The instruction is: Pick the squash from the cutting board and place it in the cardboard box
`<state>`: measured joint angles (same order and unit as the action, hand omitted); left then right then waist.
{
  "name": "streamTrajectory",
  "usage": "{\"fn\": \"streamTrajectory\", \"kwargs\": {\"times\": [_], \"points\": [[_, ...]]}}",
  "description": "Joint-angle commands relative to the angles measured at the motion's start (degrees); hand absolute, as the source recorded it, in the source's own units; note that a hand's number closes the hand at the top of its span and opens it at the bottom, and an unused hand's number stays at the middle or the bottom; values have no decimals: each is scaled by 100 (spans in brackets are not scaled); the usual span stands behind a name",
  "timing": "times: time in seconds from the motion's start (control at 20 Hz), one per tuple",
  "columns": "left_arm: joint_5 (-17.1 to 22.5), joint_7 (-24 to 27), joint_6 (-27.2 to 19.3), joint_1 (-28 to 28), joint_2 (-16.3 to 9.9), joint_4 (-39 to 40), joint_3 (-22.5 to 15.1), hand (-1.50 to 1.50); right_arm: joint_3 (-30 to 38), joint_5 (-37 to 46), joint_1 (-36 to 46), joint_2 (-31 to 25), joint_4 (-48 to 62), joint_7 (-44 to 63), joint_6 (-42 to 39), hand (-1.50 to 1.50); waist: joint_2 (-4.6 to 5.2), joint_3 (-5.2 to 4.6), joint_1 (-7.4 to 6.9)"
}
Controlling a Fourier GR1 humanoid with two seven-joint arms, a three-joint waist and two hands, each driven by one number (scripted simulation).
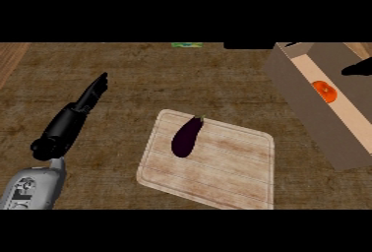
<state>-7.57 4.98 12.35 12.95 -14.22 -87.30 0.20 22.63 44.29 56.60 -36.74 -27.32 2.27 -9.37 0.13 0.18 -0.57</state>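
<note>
- The squash (326,91), orange-red, lies inside the box (312,110), against its inner wall, in the part of the box toward the bench's far edge.
- The box, of cardboard, stands open at the bench's right side, near the far right corner, tilted in the view.
- A black shape (358,68) shows over the box's far right side; whether it is the right hand I cannot tell, and its fingers cannot be made out.
- The board (232,167), pale wood with rounded corners, lies mid-bench toward the near edge, turned at a slant, apart from the box.
- An eggplant (186,137), dark purple, lies on the board's far left corner, its stem end pointing toward the far edge.
- The left hand (92,93) is over the bench's left side, well apart from the board, fingers straight and together, released, grasping nothing, pointing toward the far edge.
- A small green thing (187,45) sits at the bench's (145,78) far edge; too small to tell what.
</note>
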Motion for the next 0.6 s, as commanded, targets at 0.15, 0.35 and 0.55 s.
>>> {"fn": "streamTrajectory", "kwargs": {"times": [0.15, 0.35, 0.55], "points": [[76, -35, 46, 3, -49, -49, 86, 0, 1988, -1868, 164, 290, -255, -483, 1132, -150, -14, 11, 84], [103, -68, 104, 59, -128, -25, 174, 0, 2480, -2258, -175, 59, -28, -635, 1401, -150, 24, -5, -2], [-122, -287, -102, -155, 200, -400, -171, 0, 2798, -2619, -668, -351, 160, -1222, 1218, -150, 29, -2, -46]]}}
